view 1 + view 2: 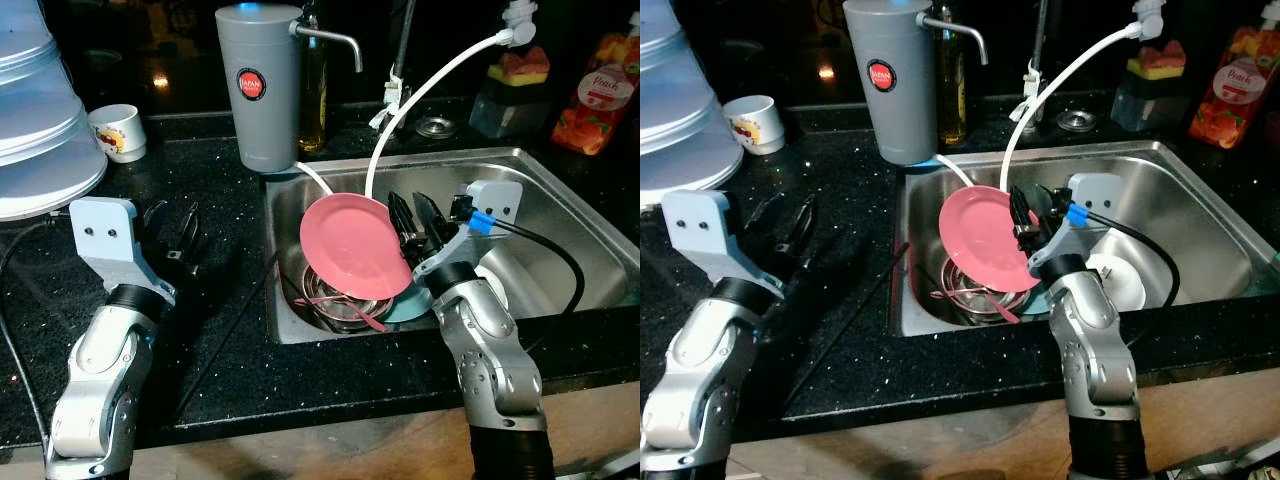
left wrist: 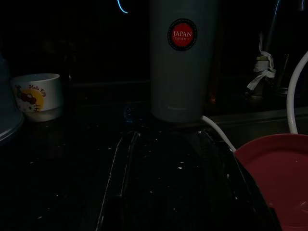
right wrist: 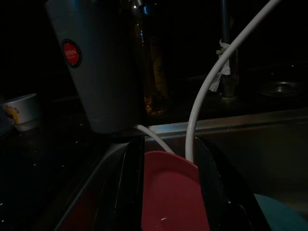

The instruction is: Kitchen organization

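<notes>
**Pink plate resting tilted in a crowded sink**

The left pincer (image 1: 172, 232) hovers low over the black tabletop (image 1: 220, 350), fingers apart and holding nothing, apparently kept clear while the other arm works. Ahead of it and to its left sits a small white printed cup (image 1: 118, 131); straight ahead stands a tall grey water filter (image 1: 259, 85), from whose base a thin white hose (image 1: 420, 95) runs toward the sink. A stack of pale lids or covers (image 1: 40, 110) crowds the far left, so open tabletop lies mainly between this pincer and the sink rim.

The right pincer (image 1: 1028, 222) is open at the right edge of the pink plate (image 1: 352, 243), not gripping it, as the right wrist view shows. The plate rests tilted above a metal bowl (image 1: 345, 305) in the steel sink (image 1: 560, 215). A teal plate (image 1: 410, 308) lies just under the pincer and a white dish (image 1: 1115, 280) just to its right.

Room is tight: the hose arcs just behind the plate, the sink wall is near on the left. The clearest path appears to be upward.
</notes>
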Motion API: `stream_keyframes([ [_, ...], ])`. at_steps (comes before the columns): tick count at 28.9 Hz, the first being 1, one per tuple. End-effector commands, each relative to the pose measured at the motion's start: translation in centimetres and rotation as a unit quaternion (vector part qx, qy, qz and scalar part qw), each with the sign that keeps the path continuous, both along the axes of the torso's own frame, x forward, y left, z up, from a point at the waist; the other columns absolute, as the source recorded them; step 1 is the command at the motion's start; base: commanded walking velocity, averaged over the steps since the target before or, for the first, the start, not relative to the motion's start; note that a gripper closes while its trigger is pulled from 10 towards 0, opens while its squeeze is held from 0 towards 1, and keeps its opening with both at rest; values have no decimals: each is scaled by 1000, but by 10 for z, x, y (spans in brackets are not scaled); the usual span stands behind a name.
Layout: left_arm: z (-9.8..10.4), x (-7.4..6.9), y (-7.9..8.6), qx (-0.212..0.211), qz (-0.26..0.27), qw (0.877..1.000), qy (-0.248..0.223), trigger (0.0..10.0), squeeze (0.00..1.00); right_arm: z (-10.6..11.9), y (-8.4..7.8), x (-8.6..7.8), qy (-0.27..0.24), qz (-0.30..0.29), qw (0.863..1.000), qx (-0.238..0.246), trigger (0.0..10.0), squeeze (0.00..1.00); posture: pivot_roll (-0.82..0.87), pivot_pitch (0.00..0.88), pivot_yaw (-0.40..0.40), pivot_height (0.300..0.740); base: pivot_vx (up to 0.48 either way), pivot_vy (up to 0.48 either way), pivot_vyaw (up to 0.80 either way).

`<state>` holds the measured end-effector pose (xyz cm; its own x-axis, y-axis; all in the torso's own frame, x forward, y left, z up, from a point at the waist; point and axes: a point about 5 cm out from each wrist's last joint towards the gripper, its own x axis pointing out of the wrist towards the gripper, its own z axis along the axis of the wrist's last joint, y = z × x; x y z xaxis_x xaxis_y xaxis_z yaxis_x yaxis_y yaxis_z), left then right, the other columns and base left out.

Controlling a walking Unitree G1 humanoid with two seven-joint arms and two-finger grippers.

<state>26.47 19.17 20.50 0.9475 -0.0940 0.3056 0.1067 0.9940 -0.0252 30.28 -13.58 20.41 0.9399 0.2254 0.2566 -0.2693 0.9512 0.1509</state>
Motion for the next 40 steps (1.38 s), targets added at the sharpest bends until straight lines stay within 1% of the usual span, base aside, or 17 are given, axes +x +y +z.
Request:
stream_keyframes([
  [1, 0, -1, 1, 11, 1, 1000, 0, 10000, 0, -2, 2, -1, 1, 1, 1000, -7, 10000, 0, 24, 9, 9, 740, 0, 0, 0],
  [3, 0, -1, 2, 15, 1, 1000, 1, 10000, 0, -4, 2, -2, 3, -2, 1000, -19, 10000, 0, 25, 7, 9, 740, 0, 0, 0],
  [4, -1, 0, 3, 26, 5, 1000, 7, 10000, 0, -8, 1, -2, 8, -9, 999, -36, 10000, 0, 30, 8, 9, 740, 0, 0, 0],
  [7, -4, 2, 5, 44, 14, 999, 23, 10000, 0, -13, -3, -2, 16, -28, 998, -52, 10000, 0, 26, 10, 14, 740, 0, 0, 0],
  [19, -9, 6, 2, 55, 16, 998, 35, 10000, 0, -11, -7, 0, 11, -36, 998, -50, 10000, 0, 21, 14, 18, 740, 0, 0, 0],
  [21, -9, 6, 1, 53, 10, 998, 36, 10000, 47, -11, -6, 0, 11, -35, 998, -49, 10000, 0, 21, 13, 18, 740, 0, 0, 0],
  [22, -9, 6, 1, 53, 10, 998, 36, 10000, 47, -11, -6, 0, 11, -35, 998, -49, 10000, 0, 21, 13, 18, 740, 0, 0, 0],
  [23, -9, 7, 0, 50, 6, 998, 34, 10000, 125, -11, -6, 0, 11, -35, 998, -49, 10000, 0, 21, 12, 18, 740, 0, 0, 0],
  [24, -8, 7, -1, 47, 4, 998, 32, 10000, 161, -10, -5, 0, 10, -35, 998, -49, 10000, 0, 21, 13, 18, 740, 0, 0, 0],
  [25, -7, 7, -2, 48, 0, 998, 32, 10000, 396, -10, -4, 1, 10, -30, 998, -47, 10000, 0, 21, 14, 16, 740, 0, 0, 0],
  [26, -7, 7, -2, 48, 0, 998, 32, 10000, 396, -10, -4, 1, 10, -30, 998, -47, 10000, 0, 21, 14, 16, 740, 0, 0, 0],
  [27, -8, 7, -2, 44, -5, 998, 34, 10000, 1000, -10, -3, 0, 10, -24, 999, -42, 10000, 157, 21, 14, 16, 740, 0, 0, 0],
  [28, -8, 7, -2, 44, -5, 998, 34, 10000, 1000, -10, -3, 0, 10, -24, 999, -42, 10000, 157, 21, 14, 16, 740, 0, 0, 0],
  [29, -8, 6, -3, 42, -7, 999, 33, 10000, 1000, -10, -2, 0, 10, -19, 999, -39, 10000, 714, 19, 13, 16, 740, 0, 0, 0],
  [31, -8, 6, -3, 42, -7, 999, 33, 10000, 1000, -10, -2, 0, 10, -19, 999, -39, 10000, 714, 19, 13, 16, 740, 0, 0, 0],
  [32, -8, 6, -3, 40, -7, 999, 33, 10000, 1000, -10, -1, 0, 9, -14, 999, -37, 10000, 1000, 20, 13, 16, 740, 0, 0, 0],
  [40, -7, 6, -3, 38, -10, 999, 30, 10000, 1000, -10, 1, -1, 11, -2, 999, -32, 10000, 1000, 22, 15, 14, 740, 0, 0, 0],
])
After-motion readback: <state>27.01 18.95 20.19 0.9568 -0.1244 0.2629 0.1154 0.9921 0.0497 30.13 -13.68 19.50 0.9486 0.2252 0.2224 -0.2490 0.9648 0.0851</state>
